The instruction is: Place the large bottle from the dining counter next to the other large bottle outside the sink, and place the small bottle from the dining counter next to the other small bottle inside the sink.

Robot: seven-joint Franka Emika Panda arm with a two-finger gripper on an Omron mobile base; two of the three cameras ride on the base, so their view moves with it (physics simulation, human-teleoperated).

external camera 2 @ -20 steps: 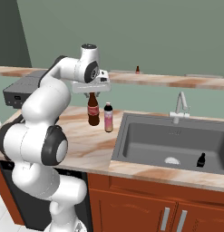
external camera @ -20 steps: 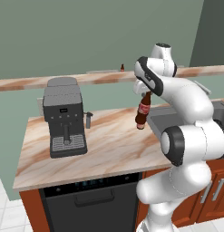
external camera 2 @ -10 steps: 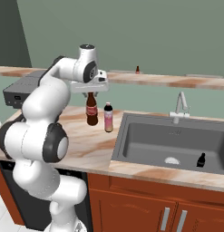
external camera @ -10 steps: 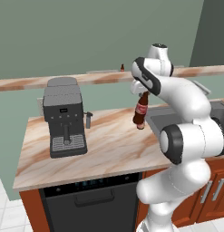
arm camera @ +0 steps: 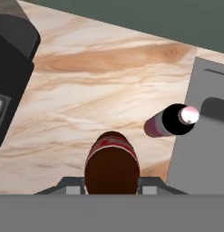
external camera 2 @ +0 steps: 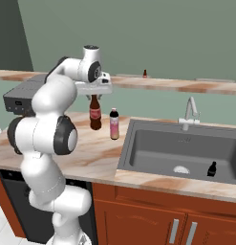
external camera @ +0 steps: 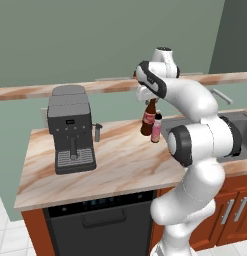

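My gripper (external camera 2: 94,95) is shut on the neck of the large bottle (external camera 2: 95,113), a dark brown cola bottle with a red label, upright and low over the worktop. From the left, gripper (external camera: 151,101) and large bottle (external camera: 148,121) stand just left of the other large bottle (external camera: 156,129). This pale pink bottle (external camera 2: 114,124) stands outside the sink (external camera 2: 153,143), near its left rim. The hand view looks down on the held bottle (arm camera: 112,163), with the pink bottle's pale cap (arm camera: 177,118) to its right. The small bottle (external camera 2: 144,73) stands on the dining counter (external camera 2: 181,85). The other small bottle (external camera 2: 212,168), all black, stands inside the sink.
A dark grey coffee machine (external camera: 71,127) takes up the left part of the worktop (external camera: 115,165), and its corner (arm camera: 9,68) is in the hand view. A faucet (external camera 2: 188,112) rises behind the sink, and the round drain (external camera 2: 180,169) is in the basin floor.
The gripper has carried the cola bottle a little to the left, away from the pink bottle. The grip has stayed the same.
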